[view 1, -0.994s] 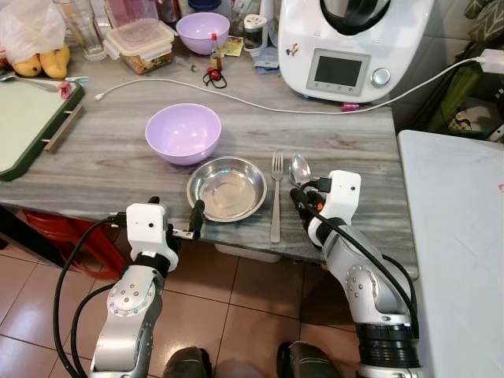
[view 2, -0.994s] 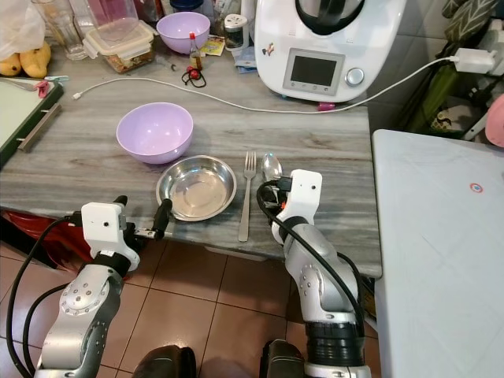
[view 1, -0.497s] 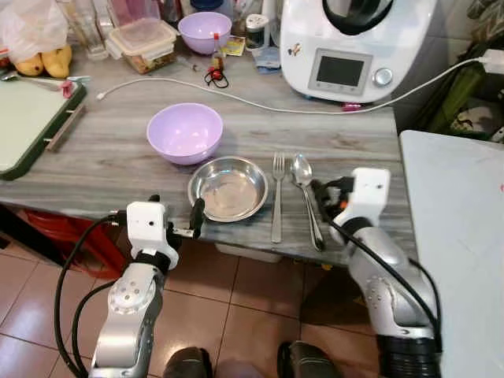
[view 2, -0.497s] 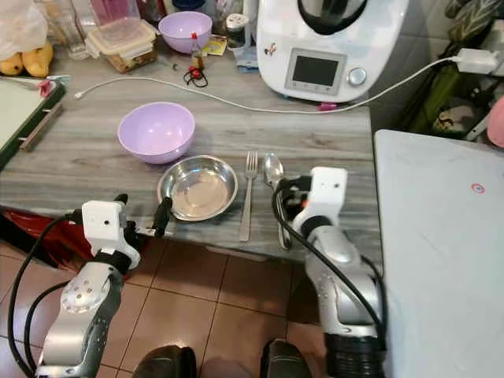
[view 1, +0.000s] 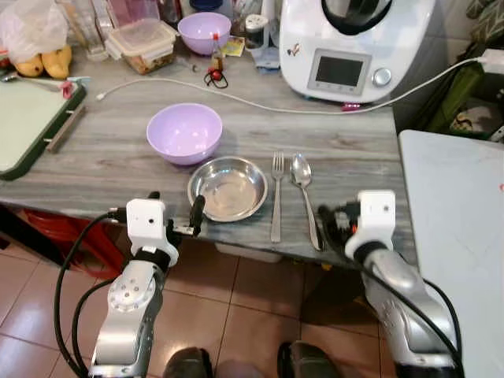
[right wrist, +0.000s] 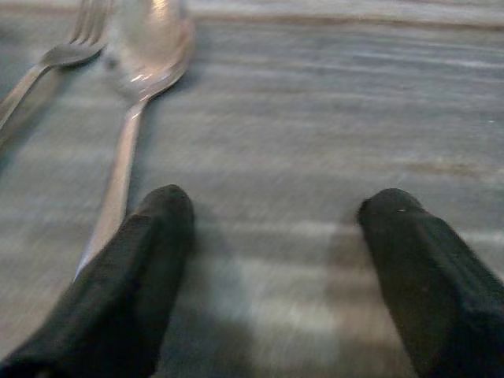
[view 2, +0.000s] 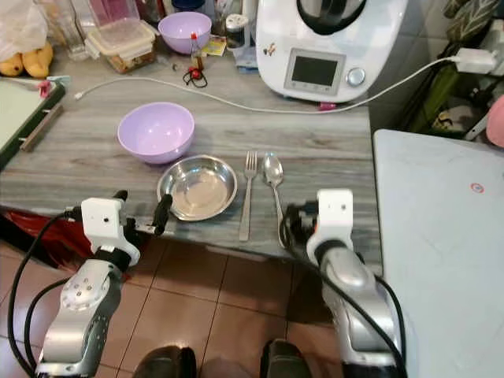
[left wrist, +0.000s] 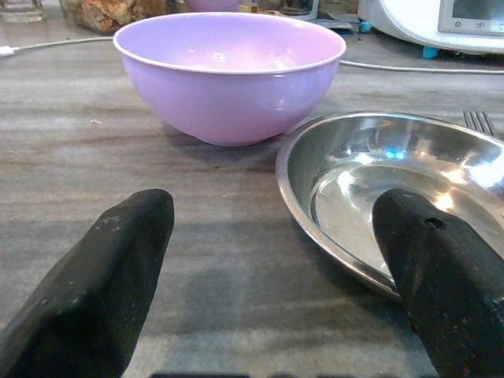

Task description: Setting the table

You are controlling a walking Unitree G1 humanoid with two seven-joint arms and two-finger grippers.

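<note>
A steel dish, fork and spoon are laid side by side near the table's front edge, with a purple bowl behind the dish. The left gripper and right gripper are held at that edge, fingers spread, nothing gripped.

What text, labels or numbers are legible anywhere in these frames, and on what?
No text can be read as words or numbers.
White kitchen machine: its grey screen shows nothing legible; a small sticker on its side is too small to read.
Small bottle and jar at the back of the counter: labels too small and blurred.
Yellow packet beside them: print unreadable.
Red ring mark on the white surface: a sign, no lettering.
</note>
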